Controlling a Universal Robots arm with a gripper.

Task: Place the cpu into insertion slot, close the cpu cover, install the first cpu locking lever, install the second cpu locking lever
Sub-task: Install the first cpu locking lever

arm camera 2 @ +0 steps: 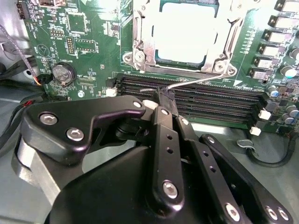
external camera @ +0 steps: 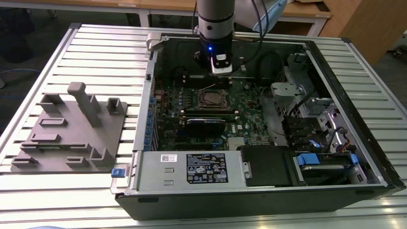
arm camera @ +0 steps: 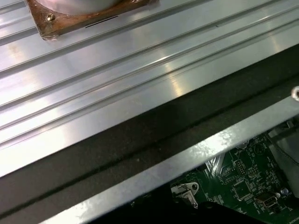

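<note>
In the second wrist view the cpu [arm camera 2: 184,39] lies flat in the insertion slot, its pale silver top showing through the cut-out of the cpu cover [arm camera 2: 140,44], which is folded down over it. A thin silvery locking lever [arm camera 2: 205,80] runs from the socket's corner along the cover's edge to my gripper [arm camera 2: 164,95]. The black fingers [arm camera 2: 161,121] are pinched together on the lever's free end, just above the memory slots. In the exterior view the gripper [external camera: 219,71] hangs inside the open case, just behind the socket [external camera: 213,98].
Long black memory slots [arm camera 2: 215,100] and a coin battery [arm camera 2: 60,72] lie beside the socket. A black card with a blue edge [external camera: 205,125] sits in front of it. Cables and drive bays [external camera: 311,119] crowd the case's right side. A grey fixture block [external camera: 70,129] stands on the slatted table [arm camera: 117,70].
</note>
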